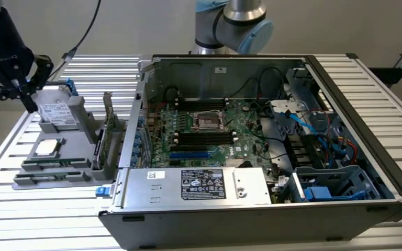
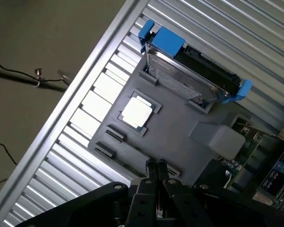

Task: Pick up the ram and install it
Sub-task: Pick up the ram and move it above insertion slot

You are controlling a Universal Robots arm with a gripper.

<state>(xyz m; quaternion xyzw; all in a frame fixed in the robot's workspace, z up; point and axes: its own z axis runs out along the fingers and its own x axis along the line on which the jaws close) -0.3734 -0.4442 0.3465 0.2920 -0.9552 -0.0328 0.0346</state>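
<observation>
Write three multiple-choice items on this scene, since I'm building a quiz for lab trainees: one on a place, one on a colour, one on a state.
1. Where is the gripper?
A. over the grey holder
B. inside the computer case
C. over the power supply

2. What colour are the side rails of the hard drive?
A. red
B. blue
C. yellow

3. What state is the ram in?
A. gripped
B. seated on the motherboard
C. lying in the holder

Key:
1 A, the holder lies right below the wrist camera.
2 B, blue plastic shows at both ends of the drive.
3 C, it rests in a holder slot.
</observation>
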